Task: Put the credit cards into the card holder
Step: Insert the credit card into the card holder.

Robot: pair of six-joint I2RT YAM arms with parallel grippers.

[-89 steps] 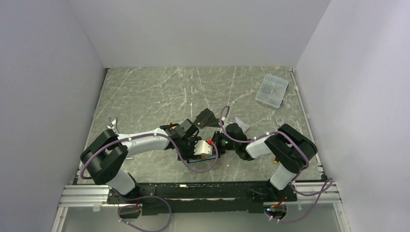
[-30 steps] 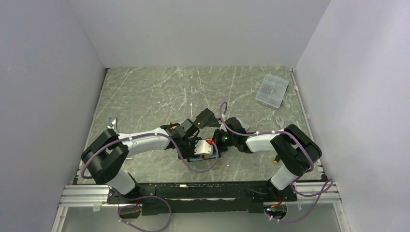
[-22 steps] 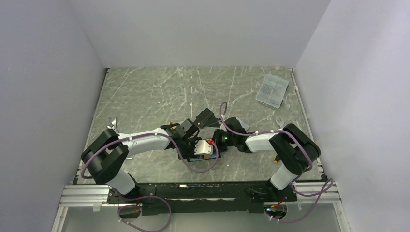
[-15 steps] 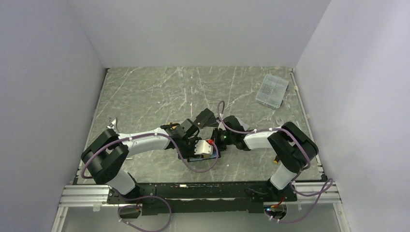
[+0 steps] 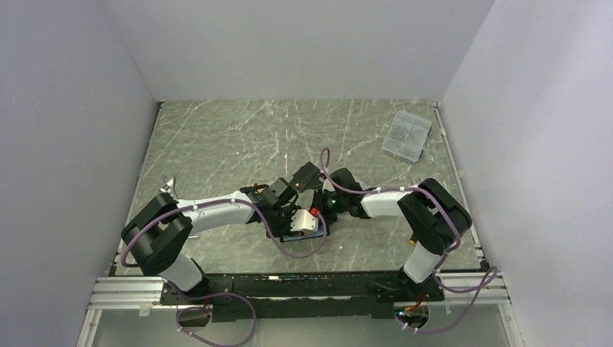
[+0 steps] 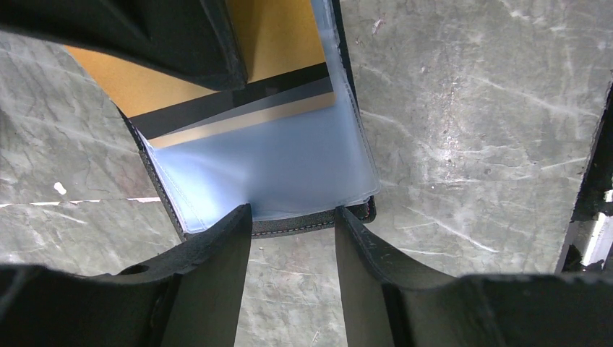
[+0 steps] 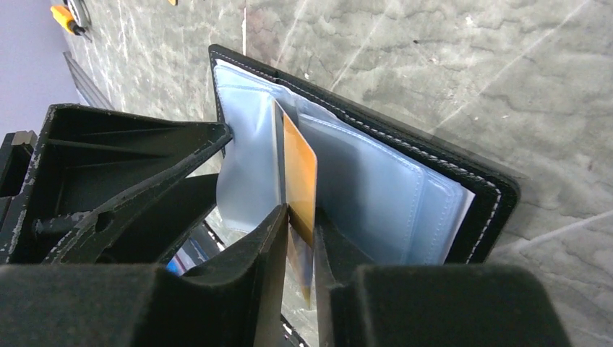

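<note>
The card holder (image 7: 491, 189) lies open on the table, black outside with light blue sleeves (image 6: 275, 159). It shows under both wrists in the top view (image 5: 298, 233). An orange-gold credit card (image 7: 300, 170) stands edge-on in one sleeve; its gold face and dark stripe show in the left wrist view (image 6: 282, 36). My right gripper (image 7: 300, 215) has the card's near end between its fingers, with the jaws a narrow gap apart. My left gripper (image 6: 290, 213) is open, its tips resting at the holder's near edge. A flat black card (image 5: 307, 176) lies just behind the grippers.
A clear plastic box (image 5: 406, 136) sits at the back right of the table. A small orange-handled tool (image 7: 65, 18) lies by the table's edge rail. White walls close in the left, right and back sides.
My right arm has pushed left toward the holder, carrying the orange-gold card deeper into the sleeve, and its jaws have eased apart. The left arm has stayed still.
</note>
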